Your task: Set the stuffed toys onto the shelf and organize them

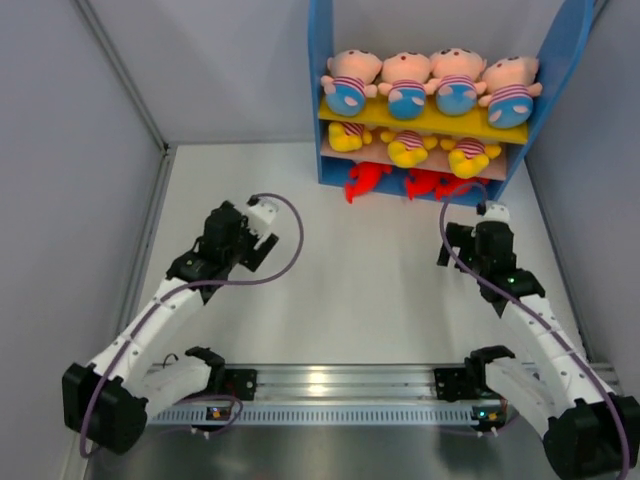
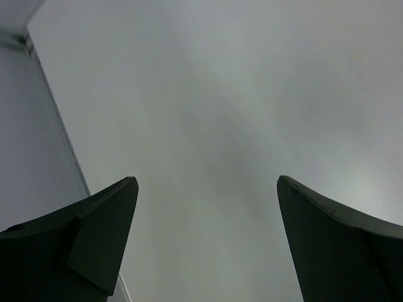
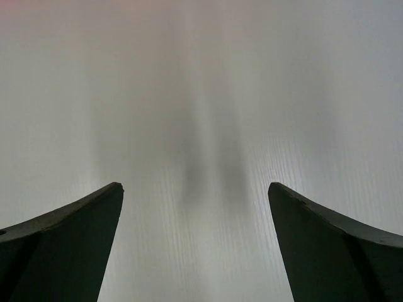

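Observation:
The shelf [image 1: 322, 90] with blue side panels stands at the back of the table. Several peach-faced boy dolls [image 1: 405, 85] sit in a row on its yellow upper board. Three yellow figures [image 1: 408, 148] lie on the pinkish middle board. Red toys [image 1: 368, 180] lie on the blue base. My left gripper [image 1: 262, 228] is open and empty, left of the shelf; its wrist view [image 2: 208, 182] shows bare white surface and the grey wall at the left. My right gripper [image 1: 490, 222] is open and empty just in front of the shelf's right end; its wrist view [image 3: 195, 189] shows only bare table.
Grey walls enclose the white table [image 1: 350, 280] on the left, back and right. A metal rail [image 1: 340, 385] with the arm bases runs along the near edge.

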You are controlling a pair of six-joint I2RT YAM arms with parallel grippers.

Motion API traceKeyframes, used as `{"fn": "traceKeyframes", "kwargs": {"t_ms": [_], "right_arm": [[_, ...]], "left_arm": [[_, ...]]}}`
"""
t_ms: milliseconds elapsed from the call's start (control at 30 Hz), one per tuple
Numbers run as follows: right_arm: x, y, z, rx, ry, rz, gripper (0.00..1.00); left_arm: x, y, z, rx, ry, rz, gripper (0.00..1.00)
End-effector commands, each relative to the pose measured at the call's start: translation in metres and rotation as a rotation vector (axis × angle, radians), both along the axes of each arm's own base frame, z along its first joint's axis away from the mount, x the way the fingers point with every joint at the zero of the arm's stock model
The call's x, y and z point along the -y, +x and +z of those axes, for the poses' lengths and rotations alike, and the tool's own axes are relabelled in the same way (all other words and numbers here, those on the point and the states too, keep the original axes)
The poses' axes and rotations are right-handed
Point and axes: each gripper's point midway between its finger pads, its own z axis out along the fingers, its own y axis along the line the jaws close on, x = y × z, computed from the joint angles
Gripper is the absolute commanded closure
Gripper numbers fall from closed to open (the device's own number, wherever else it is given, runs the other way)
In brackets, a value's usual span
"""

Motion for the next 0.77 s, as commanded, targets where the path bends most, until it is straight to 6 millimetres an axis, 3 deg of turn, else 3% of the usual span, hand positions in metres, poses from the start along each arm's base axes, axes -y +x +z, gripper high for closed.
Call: {"fn": "traceKeyframes", "kwargs": {"t_ms": [0, 67, 133, 267, 733], "right_arm": [[0.003, 0.001, -0.003, 0.088, 0.151, -0.137, 0.01], [0.006, -0.001, -0.010, 0.101, 0.186, -0.180, 0.01], [0.009, -0.006, -0.021, 0.098, 0.200, -0.210, 0.01], [0.018, -0.015, -0.037, 0.077, 0.190, -0.266, 0.00], [0.007, -0.019, -0.033, 0.084, 0.183, -0.166, 0.01]], "left_arm": [[-0.050, -0.033, -0.047, -0.158, -0.014, 0.125, 0.02], [-0.075, -0.045, -0.070, -0.190, 0.001, 0.202, 0.02], [-0.084, -0.052, -0.088, -0.205, -0.011, 0.240, 0.03], [-0.100, -0.052, -0.096, -0.179, 0.007, 0.306, 0.01], [-0.097, -0.057, -0.103, -0.208, -0.026, 0.277, 0.01]]}}
